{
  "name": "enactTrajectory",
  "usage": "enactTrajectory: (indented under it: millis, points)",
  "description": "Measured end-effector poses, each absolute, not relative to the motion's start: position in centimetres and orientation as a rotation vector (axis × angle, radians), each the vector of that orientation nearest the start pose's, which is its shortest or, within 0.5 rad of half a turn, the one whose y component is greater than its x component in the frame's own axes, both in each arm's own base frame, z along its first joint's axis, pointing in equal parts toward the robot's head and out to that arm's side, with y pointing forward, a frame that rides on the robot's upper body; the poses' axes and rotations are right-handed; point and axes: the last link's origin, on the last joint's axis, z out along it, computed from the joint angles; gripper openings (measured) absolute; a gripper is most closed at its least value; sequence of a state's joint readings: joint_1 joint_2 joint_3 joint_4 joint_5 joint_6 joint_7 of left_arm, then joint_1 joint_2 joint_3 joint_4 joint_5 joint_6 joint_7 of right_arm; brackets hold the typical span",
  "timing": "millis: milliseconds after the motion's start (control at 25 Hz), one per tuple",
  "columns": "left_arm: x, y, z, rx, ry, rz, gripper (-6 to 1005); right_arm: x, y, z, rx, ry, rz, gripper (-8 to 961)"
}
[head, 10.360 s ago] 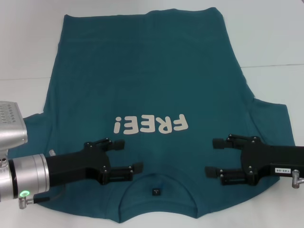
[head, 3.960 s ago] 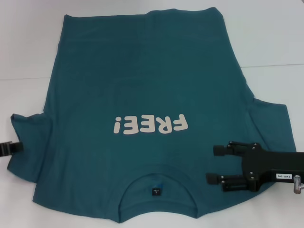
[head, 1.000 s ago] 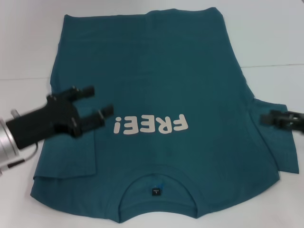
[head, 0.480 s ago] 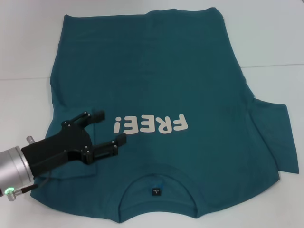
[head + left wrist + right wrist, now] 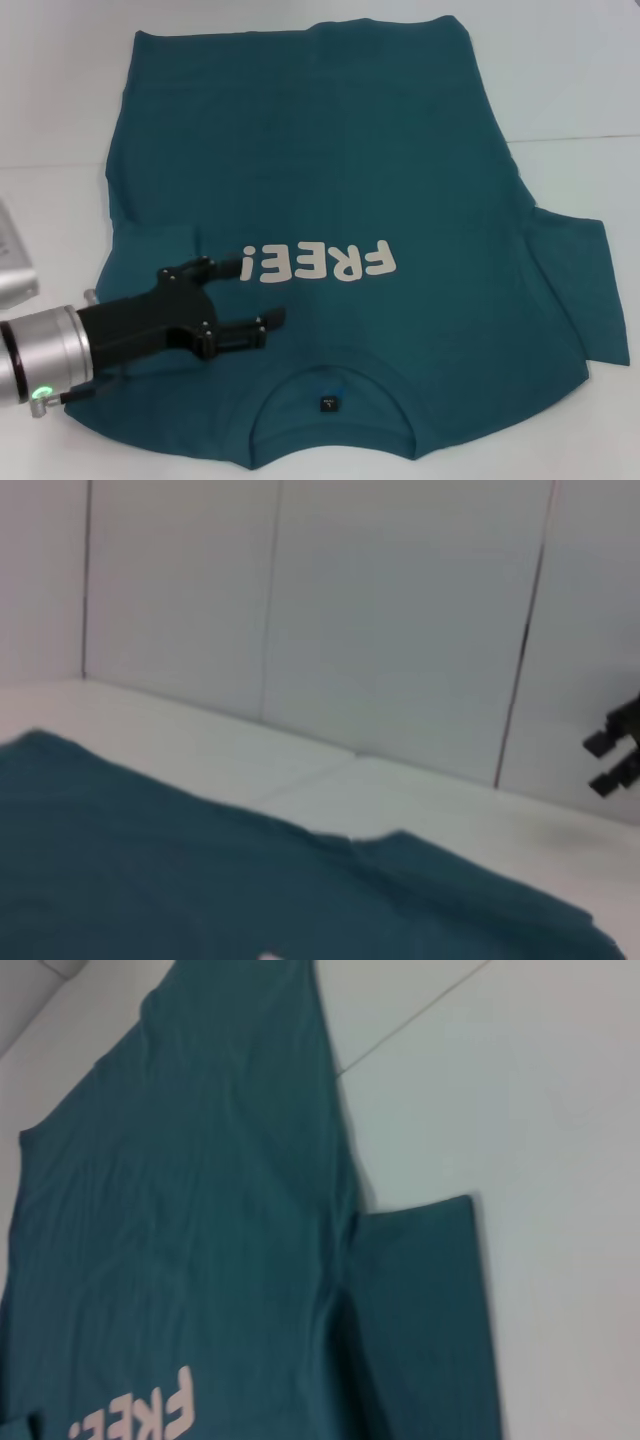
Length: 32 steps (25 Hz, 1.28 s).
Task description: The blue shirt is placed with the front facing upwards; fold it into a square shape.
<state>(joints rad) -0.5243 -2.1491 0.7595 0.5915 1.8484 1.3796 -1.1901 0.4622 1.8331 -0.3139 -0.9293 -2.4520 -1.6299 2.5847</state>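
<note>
Having been folded inward, the blue shirt [image 5: 330, 200]'s left sleeve is released by the left gripper [image 5: 250, 298], jaws apart; the right sleeve [image 5: 585, 290] remains unfolded.

Over cloth: open-fingered black left gripper [image 5: 240, 295] above the large teal-blue cotton T-shirt [image 5: 330, 180], beside the collar.
Right flank: white table [image 5: 570, 90] bare beside the flat sleeve, open to approach.
Far edge: white wall panels behind the table.
</note>
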Motion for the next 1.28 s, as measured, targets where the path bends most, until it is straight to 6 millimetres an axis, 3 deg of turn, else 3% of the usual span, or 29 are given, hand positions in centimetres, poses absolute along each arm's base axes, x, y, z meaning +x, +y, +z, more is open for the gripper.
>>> enactTrajectory:
  millis: [200,560,1280]
  points:
    - [-25.2,33.9,-3.9,-2.641,-0.556,-0.704,922,36.7,31.0,17.5,-1.712,1.945,0.441,925]
    - [-26.1,33.3,-3.8,-2.636,-0.606,-0.69,922,36.1,31.6,14.8,-1.775,1.95,0.41,925]
    - [-26.0,33.1,-4.1,-2.658,-0.612,-0.68,922,36.2,33.3,10.2,-1.806,1.953,0.294,925]
